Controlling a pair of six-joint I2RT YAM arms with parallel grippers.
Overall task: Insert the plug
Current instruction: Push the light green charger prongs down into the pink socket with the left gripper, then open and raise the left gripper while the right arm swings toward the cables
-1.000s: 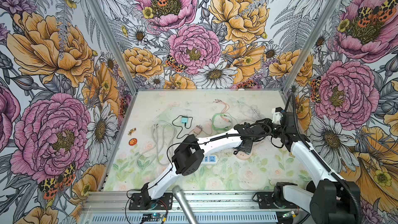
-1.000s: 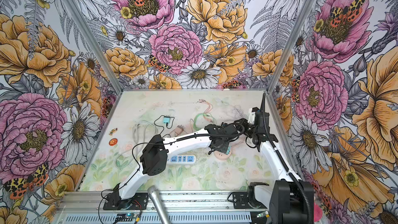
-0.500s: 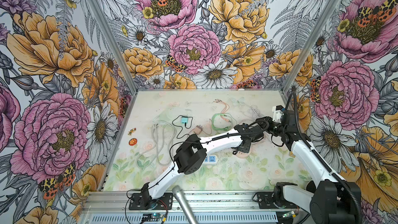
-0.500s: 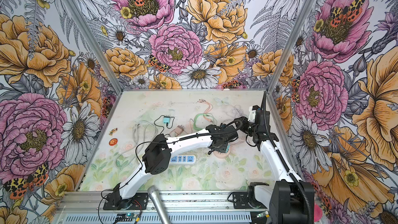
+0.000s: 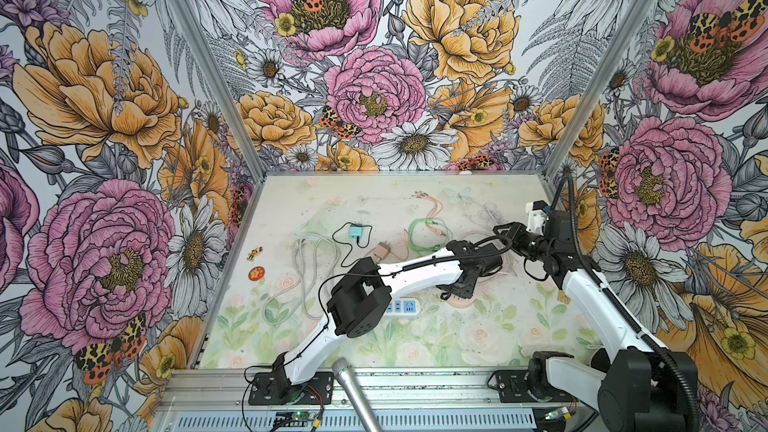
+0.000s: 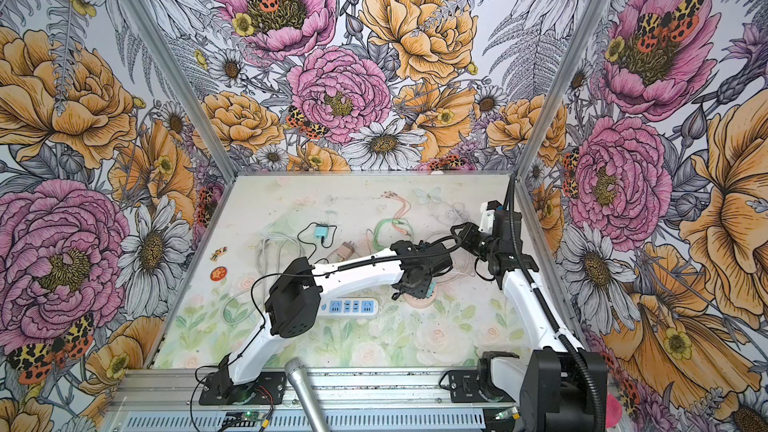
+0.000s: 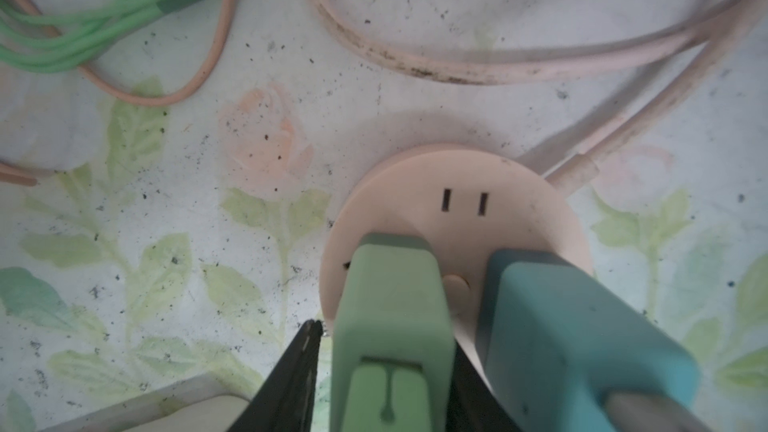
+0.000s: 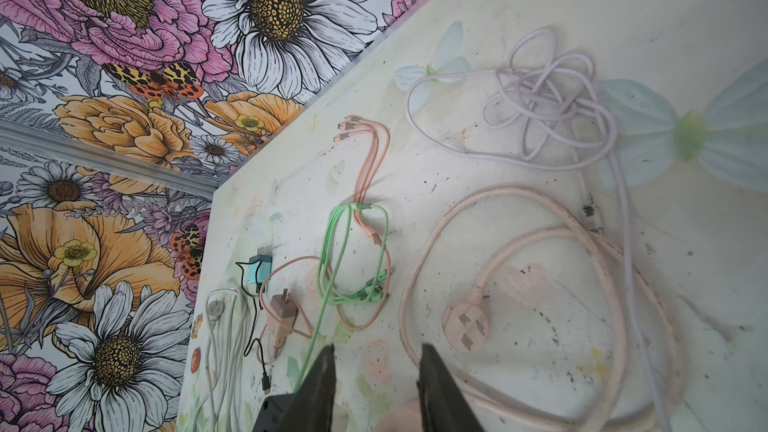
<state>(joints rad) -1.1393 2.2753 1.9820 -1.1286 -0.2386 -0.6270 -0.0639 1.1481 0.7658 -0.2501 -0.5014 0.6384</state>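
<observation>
Pink socket [image 7: 461,178] sits right of centre, bare table [image 5: 457,347] nearer. We see the left gripper [image 7: 386,338] slightly parted around the green plug [image 7: 390,305] seated there; the right gripper [image 8: 376,353], part open, holds nothing.

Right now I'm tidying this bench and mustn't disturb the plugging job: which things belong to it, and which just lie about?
Job: green plug, round pink socket, left gripper flanking the plug.

Lying about: white power strip, green cable bundle, lilac cable, teal charger, brown adapter.
</observation>
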